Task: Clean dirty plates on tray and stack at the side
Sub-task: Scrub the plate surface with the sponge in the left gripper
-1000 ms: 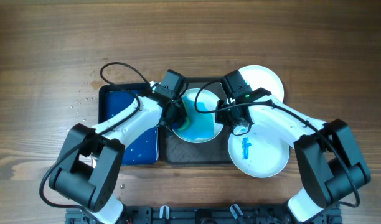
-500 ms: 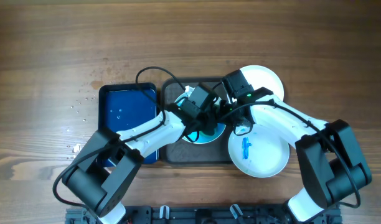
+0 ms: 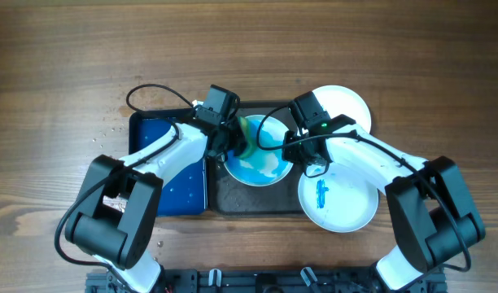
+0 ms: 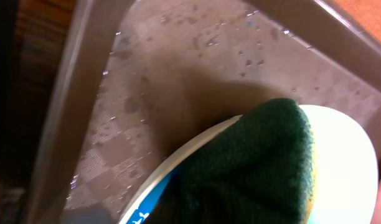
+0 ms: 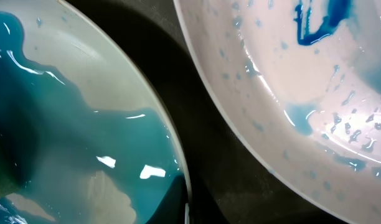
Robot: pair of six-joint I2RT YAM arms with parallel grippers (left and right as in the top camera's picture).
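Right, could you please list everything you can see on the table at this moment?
table: one, brown wood, under everything
tray: one, dark grey-brown, centre of the table
blue tray: one, deep blue, wet, beside the tray's left side
middle plate: one, white, pooled with blue liquid, on the tray
near-right plate: one, white with a blue scribble, overhanging the tray's near right corner
far-right plate: one, white, no marks visible from overhead, over the tray's far right corner
sponge: one, green, on the middle plate's left rim
left gripper: one, black, shut on the sponge
right gripper: one, black, shut, at the middle plate's right rim
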